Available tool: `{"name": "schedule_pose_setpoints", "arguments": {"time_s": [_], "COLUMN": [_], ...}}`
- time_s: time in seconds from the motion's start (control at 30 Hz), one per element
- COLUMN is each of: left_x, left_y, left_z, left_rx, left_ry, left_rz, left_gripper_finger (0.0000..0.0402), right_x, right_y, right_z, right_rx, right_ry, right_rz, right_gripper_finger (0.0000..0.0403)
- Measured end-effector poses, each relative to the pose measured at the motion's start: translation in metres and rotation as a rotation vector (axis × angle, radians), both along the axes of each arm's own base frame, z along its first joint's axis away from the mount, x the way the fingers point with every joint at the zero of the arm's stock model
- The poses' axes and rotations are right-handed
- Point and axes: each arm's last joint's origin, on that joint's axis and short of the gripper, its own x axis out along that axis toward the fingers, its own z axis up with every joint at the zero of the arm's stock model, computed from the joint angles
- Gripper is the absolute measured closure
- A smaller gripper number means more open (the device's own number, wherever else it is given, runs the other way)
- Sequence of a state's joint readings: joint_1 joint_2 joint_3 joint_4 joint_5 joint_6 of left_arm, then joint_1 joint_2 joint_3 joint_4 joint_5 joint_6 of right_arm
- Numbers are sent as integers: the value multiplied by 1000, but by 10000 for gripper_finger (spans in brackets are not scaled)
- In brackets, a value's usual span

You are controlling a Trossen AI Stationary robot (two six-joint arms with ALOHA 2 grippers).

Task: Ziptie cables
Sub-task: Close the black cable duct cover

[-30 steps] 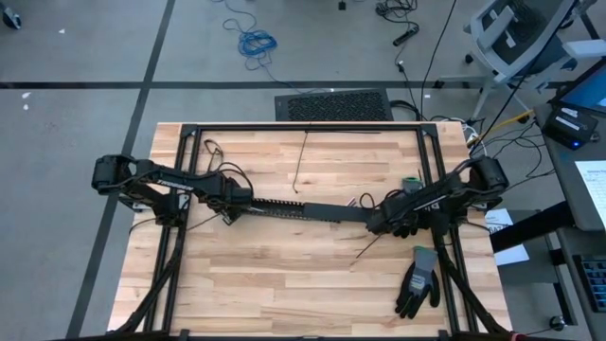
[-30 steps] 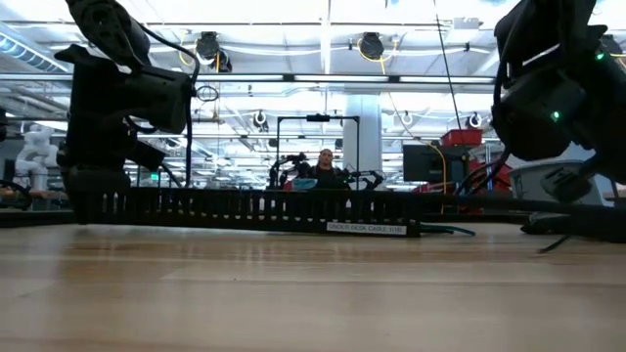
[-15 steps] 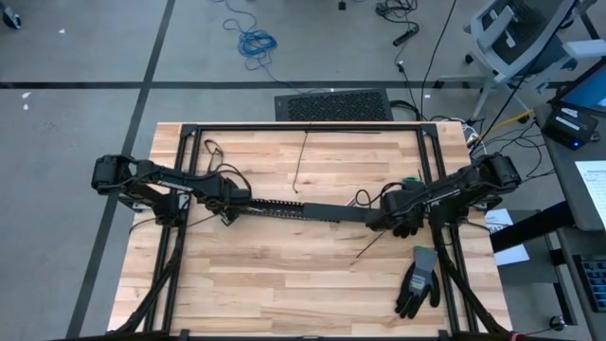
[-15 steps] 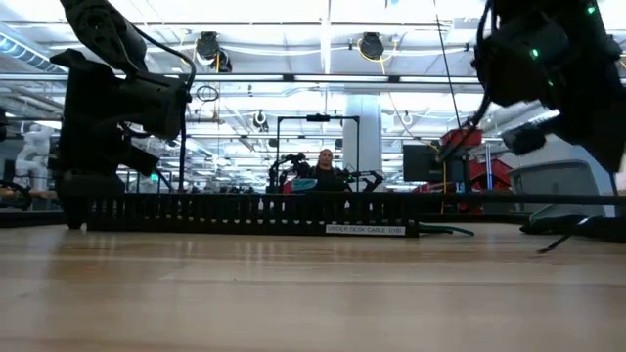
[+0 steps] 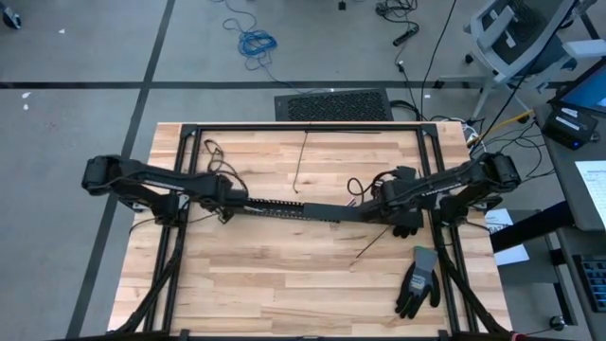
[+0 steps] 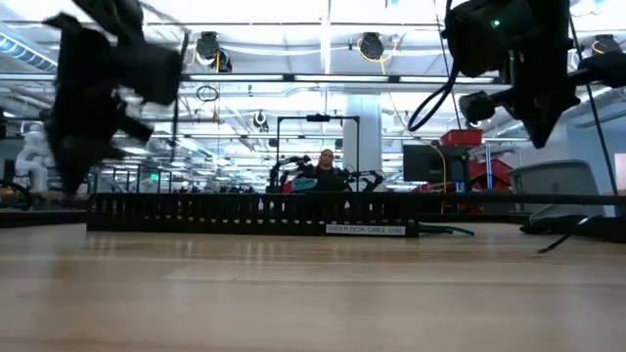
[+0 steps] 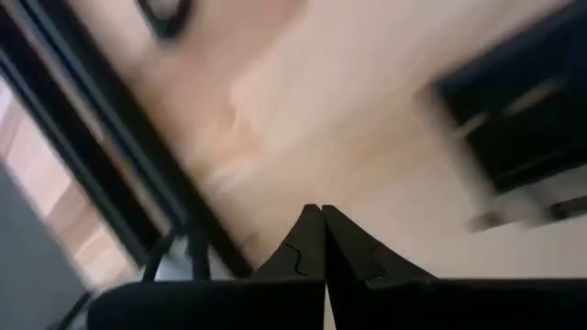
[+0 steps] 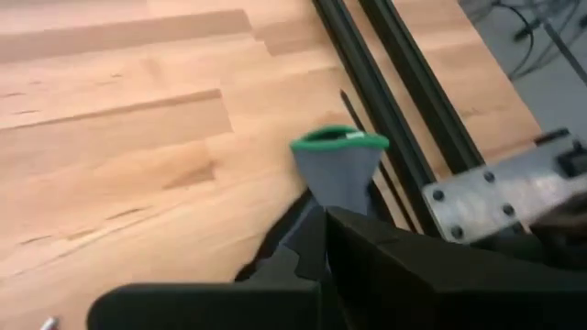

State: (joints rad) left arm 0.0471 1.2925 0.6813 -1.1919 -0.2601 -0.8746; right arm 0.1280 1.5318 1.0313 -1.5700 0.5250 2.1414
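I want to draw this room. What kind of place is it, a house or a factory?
Probably a big robot workshop or lab, not a house. A wooden table holds two robot arms, bright ceiling lights hang over a wide hall with more machines, and loose cords lie on the grey floor beside an office chair.

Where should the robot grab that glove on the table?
Probably the grey cuff of the glove, coming straight down from above. The glove lies flat on the wood, and its green-edged cuff is the end nearest the right gripper.
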Motion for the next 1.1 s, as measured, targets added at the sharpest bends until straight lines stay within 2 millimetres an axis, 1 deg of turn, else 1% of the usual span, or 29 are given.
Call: {"name": "schedule_pose_setpoints", "arguments": {"time_s": [0.1, 0.13, 0.2, 0.23, 0.3, 0.53, 0.6, 0.67, 0.77, 0.87, 0.97, 1.1], "left_x": [8, 14, 26, 30, 37, 71, 86, 97, 102, 106, 110, 115], "left_y": [0, -1, -1, -1, 3, 20, 23, 25, 24, 22, 23, 23], "left_z": [25, 32, 45, 48, 49, 34, 35, 36, 32, 27, 13, -1], "left_rx": [57, 64, 69, 62, 53, -85, -98, -103, -141, -138, -163, -208], "left_ry": [-163, -246, -413, -470, -530, -623, -685, -687, -643, -615, -559, -532], "left_rz": [-27, -87, -271, -363, -486, -817, -897, -962, -1036, -1093, -1083, -1098], "left_gripper_finger": [401, 401, 401, 401, 401, 402, 401, 401, 401, 401, 401, 401], "right_x": [1, 2, 2, 3, 4, 8, 8, 8, 8, 8, 8, 8], "right_y": [-2, -2, -2, -2, -2, -2, -1, -1, -1, -1, -1, -1], "right_z": [2, 2, 5, 7, 8, 15, 15, 15, 15, 15, 15, 14], "right_rx": [-13, -18, -20, -17, -7, -2, 1, 6, 10, 10, 14, 19], "right_ry": [6, 7, 10, 10, 27, 51, 50, 52, 58, 56, 60, 67], "right_rz": [31, 40, 67, 82, 116, 199, 200, 198, 206, 205, 211, 223], "right_gripper_finger": [403, 403, 403, 403, 403, 403, 403, 403, 403, 403, 403, 403]}}
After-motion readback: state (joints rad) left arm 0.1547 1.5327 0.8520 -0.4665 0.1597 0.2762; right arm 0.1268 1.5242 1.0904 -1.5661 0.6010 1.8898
